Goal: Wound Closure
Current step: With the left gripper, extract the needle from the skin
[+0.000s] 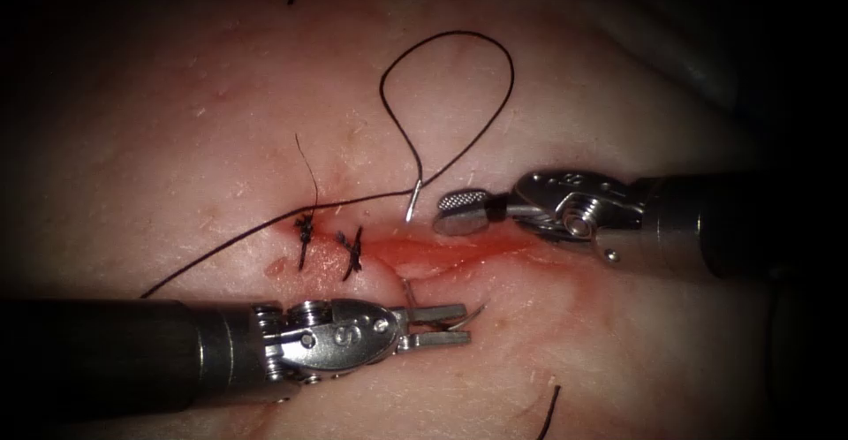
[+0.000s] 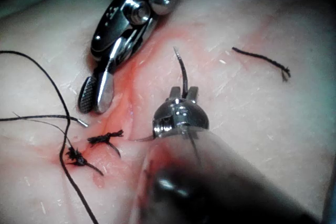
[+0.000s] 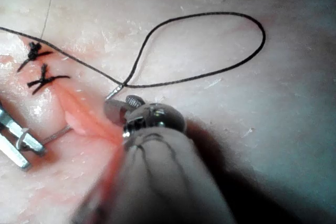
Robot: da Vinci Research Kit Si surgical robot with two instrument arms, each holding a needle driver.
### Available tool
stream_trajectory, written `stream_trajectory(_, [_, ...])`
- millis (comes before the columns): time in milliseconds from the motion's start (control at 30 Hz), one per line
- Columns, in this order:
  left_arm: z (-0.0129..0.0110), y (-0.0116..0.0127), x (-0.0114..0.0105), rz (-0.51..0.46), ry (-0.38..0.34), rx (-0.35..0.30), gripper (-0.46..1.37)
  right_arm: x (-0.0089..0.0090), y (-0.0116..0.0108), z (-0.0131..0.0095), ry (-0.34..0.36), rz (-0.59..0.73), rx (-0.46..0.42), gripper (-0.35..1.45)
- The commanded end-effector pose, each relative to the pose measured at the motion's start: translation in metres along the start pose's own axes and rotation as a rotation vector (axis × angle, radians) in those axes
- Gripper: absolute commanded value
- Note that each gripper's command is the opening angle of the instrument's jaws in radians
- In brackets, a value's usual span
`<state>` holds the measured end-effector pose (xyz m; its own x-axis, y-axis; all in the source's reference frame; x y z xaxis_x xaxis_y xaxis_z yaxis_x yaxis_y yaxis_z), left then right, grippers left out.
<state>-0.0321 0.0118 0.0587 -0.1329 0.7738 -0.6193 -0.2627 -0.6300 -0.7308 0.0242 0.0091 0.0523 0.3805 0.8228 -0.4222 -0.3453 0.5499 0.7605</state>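
Two knotted stitches (image 1: pixel 329 244) close cut (image 1: pixel 442 253) at left end. Left tool (image 1: pixel 466 325) jaws open around needle (image 1: pixel 468 318) near tip, needle passing through tissue (image 1: pixel 618 352). Right tool (image 1: pixel 461 213) jaws slightly parted, holding nothing. Thread (image 1: pixel 459 95) loops above.

Endoscope: looks down on the tissue (image 1: pixel 221 140) from above and in front, at middling range; the cut (image 1: pixel 424 250) runs across mid-frame
Left wrist: rides close behind the left tool (image 2: pixel 181 94), looking along its shaft across the cut toward the right tool (image 2: pixel 97 90)
Right wrist: sits very near the right tool (image 3: pixel 126 106), facing along its shaft; the left tool (image 3: pixel 21 148) shows beyond the cut
Shared ground: all three views hold the two knotted stitches (image 1: pixel 327 241) (image 2: pixel 92 148) (image 3: pixel 39 66) and the thread (image 1: pixel 459 78) (image 2: pixel 31 61) (image 3: pixel 210 45)
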Motion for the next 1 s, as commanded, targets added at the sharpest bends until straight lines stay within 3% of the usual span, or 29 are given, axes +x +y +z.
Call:
stream_trajectory(33, [-0.0001,0.0004,0.0005,-0.063,0.006,-0.047,-0.35,-0.0003,0.0000,0.0001,-0.010,-0.025,-0.003,0.07])
stream_trajectory(100, [-0.0005,0.0009,0.0017,-0.161,0.025,-0.086,-0.35,-0.0007,-0.0002,0.0003,-0.036,-0.064,-0.010,-0.32])
stream_trajectory(133, [-0.0007,0.0010,0.0021,-0.190,0.032,-0.096,-0.35,-0.0009,-0.0002,0.0003,-0.044,-0.065,-0.012,-0.35])
stream_trajectory(300, [-0.0024,0.0013,0.0052,-0.444,0.098,-0.185,-0.35,-0.0017,-0.0002,0.0003,-0.054,-0.101,-0.017,-0.35])
stream_trajectory(433, [-0.0035,0.0015,0.0072,-0.608,0.088,-0.232,-0.35,-0.0021,-0.0002,0.0005,-0.054,-0.116,-0.012,-0.35])
stream_trajectory(567, [-0.0039,0.0026,0.0075,-0.741,0.066,-0.277,-0.35,-0.0023,-0.0002,0.0006,-0.057,-0.124,-0.009,-0.35])
stream_trajectory(733, [-0.0043,0.0032,0.0076,-0.777,0.049,-0.335,-0.35,-0.0026,-0.0002,0.0007,-0.062,-0.132,-0.010,-0.35])
stream_trajectory(767, [-0.0043,0.0033,0.0076,-0.750,0.052,-0.342,-0.35,-0.0026,-0.0002,0.0007,-0.062,-0.132,-0.010,-0.35])
stream_trajectory(800, [-0.0044,0.0034,0.0076,-0.634,0.069,-0.348,-0.35,-0.0027,-0.0002,0.0008,-0.062,-0.139,-0.010,-0.35])
stream_trajectory(867, [-0.0045,0.0035,0.0076,-0.338,0.117,-0.352,-0.35,-0.0029,-0.0003,0.0008,-0.064,-0.141,-0.010,-0.35])
stream_trajectory(900, [-0.0048,0.0038,0.0076,-0.110,0.154,-0.343,-0.35,-0.0032,-0.0003,0.0009,-0.066,-0.144,-0.010,-0.35])
stream_trajectory(933, [-0.0050,0.0040,0.0075,0.012,0.165,-0.304,-0.35,-0.0034,-0.0004,0.0009,-0.066,-0.145,-0.010,-0.35])
stream_trajectory(967, [-0.0052,0.0042,0.0075,0.075,0.168,-0.279,-0.35,-0.0035,-0.0004,0.0010,-0.065,-0.146,-0.010,-0.35])
stream_trajectory(1000, [-0.0056,0.0046,0.0075,0.190,0.163,-0.217,-0.35,-0.0037,-0.0005,0.0010,-0.068,-0.149,-0.010,-0.35])
